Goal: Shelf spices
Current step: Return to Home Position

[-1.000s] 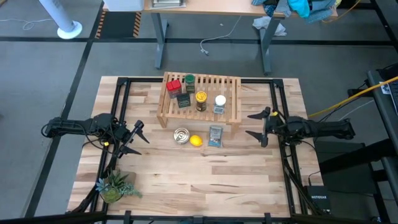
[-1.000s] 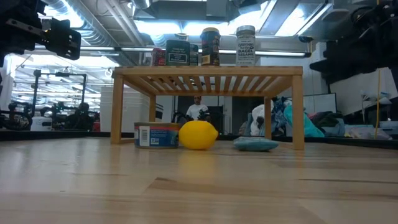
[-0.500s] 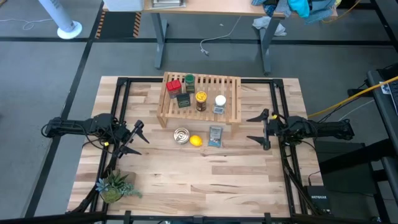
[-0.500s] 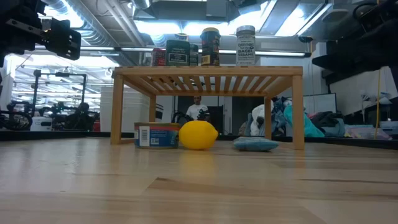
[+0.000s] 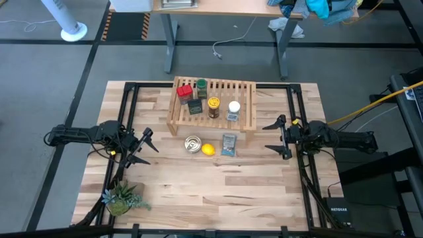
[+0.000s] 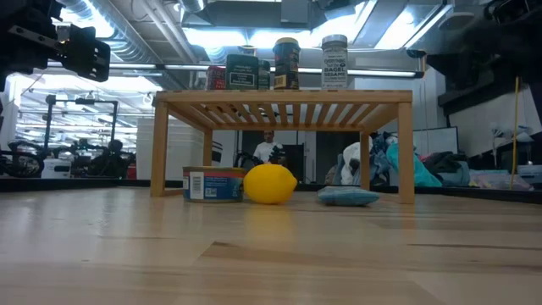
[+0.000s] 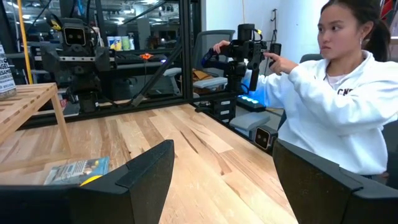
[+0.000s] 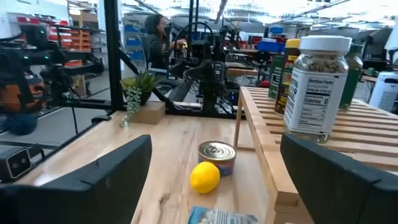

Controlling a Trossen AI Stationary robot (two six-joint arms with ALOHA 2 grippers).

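Observation:
The light-wood slatted shelf [image 5: 213, 106] stands at the table's far middle on its legs. On its top stand the spices: a red tin [image 5: 184, 91], a green-lidded jar [image 5: 201, 86], a dark grey tin [image 5: 195, 106], a yellow-lidded jar [image 5: 213, 106] and a white-lidded jar [image 5: 234, 110]. The right wrist view shows the white-lidded jar [image 8: 319, 84] up close. My left gripper [image 5: 148, 147] hovers open at the table's left side, pointing level toward the middle. My right gripper [image 5: 267, 137] hovers open at the right side, level, facing the shelf's right end. Both are empty.
In front of the shelf a silver round tin [image 5: 192, 143], a lemon [image 5: 208, 149] and a flat blue packet [image 5: 229, 145] lie on the table. A small potted plant [image 5: 121, 198] stands at the near left corner. A person [image 7: 339, 106] sits beyond the table's near edge.
My right gripper has turned a little at its wrist, its fingers swinging slightly toward the table's near edge; it stays open and empty. The spices and the shelf have kept their places.

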